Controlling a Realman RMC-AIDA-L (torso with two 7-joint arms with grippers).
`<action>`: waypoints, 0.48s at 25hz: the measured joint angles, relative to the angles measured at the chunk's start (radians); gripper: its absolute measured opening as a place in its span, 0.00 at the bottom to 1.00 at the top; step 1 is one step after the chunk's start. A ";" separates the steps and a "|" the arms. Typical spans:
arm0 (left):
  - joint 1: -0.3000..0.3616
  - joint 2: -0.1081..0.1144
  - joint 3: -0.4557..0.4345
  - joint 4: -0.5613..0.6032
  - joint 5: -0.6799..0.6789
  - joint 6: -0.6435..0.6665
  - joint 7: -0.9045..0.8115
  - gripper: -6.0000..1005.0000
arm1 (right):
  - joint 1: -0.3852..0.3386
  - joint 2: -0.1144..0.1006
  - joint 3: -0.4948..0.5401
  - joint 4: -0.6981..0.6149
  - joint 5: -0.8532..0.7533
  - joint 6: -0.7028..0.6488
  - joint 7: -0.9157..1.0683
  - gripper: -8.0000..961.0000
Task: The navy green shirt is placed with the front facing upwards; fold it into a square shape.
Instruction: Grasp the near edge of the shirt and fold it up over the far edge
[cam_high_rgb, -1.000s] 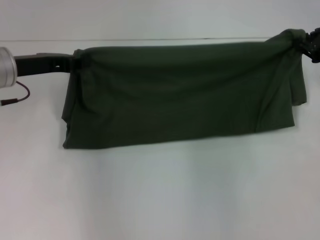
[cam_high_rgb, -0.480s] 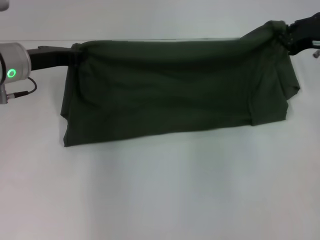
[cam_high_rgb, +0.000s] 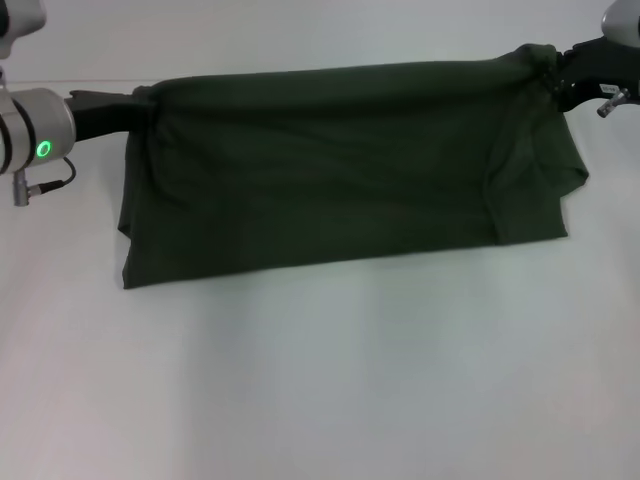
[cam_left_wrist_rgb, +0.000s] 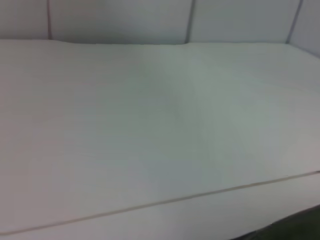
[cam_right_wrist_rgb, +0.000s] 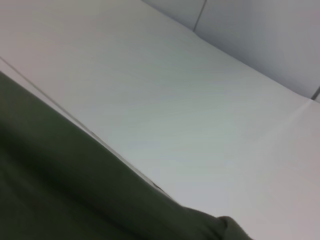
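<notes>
Item: navy green shirt (cam_high_rgb: 340, 170). Dark olive cloth, held up as a wide hanging sheet above the white table (cam_high_rgb: 330, 390); it spans the upper half of the head view from about 9 o'clock to 3 o'clock. The top edge is stretched nearly straight between two held corners and rises slightly toward the right. The lower hem hangs slanted, deepest at 8 o'clock and higher toward 4 o'clock. A vertical fold or seam runs down the cloth near its right end, with a loose flap beyond it at 3 o'clock. No lettering or collar shows on the side facing the head camera. Whether the hem touches the table cannot be told.

Left gripper (cam_high_rgb: 143, 103): at 10 o'clock in the head view, at the top left corner of the shirt, its tips buried in bunched cloth and clamped on it. Behind it sits a silver wrist collar with a green light (cam_high_rgb: 43, 150) and a short dark cable (cam_high_rgb: 40, 185).

Right gripper (cam_high_rgb: 553, 72): at 2 o'clock, at the top right corner, closed on a knot of gathered cloth; dark body with a small white label.

Left wrist view: pale table surface with a thin seam line, panelled wall (cam_left_wrist_rgb: 120, 20) behind, a sliver of dark cloth at one corner.

Right wrist view: the shirt's olive cloth (cam_right_wrist_rgb: 60, 190) fills one corner, its edge running diagonally across the white table; wall panels beyond
</notes>
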 joint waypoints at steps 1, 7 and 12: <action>0.000 0.000 0.010 -0.008 0.000 -0.024 0.002 0.12 | 0.003 -0.001 -0.002 0.012 0.001 0.008 -0.007 0.14; 0.000 -0.006 0.024 -0.041 -0.002 -0.159 0.009 0.19 | 0.017 0.004 -0.030 0.048 0.004 0.095 -0.037 0.17; -0.001 -0.009 0.029 -0.054 0.003 -0.183 0.016 0.30 | 0.020 0.006 -0.042 0.054 0.005 0.118 -0.038 0.20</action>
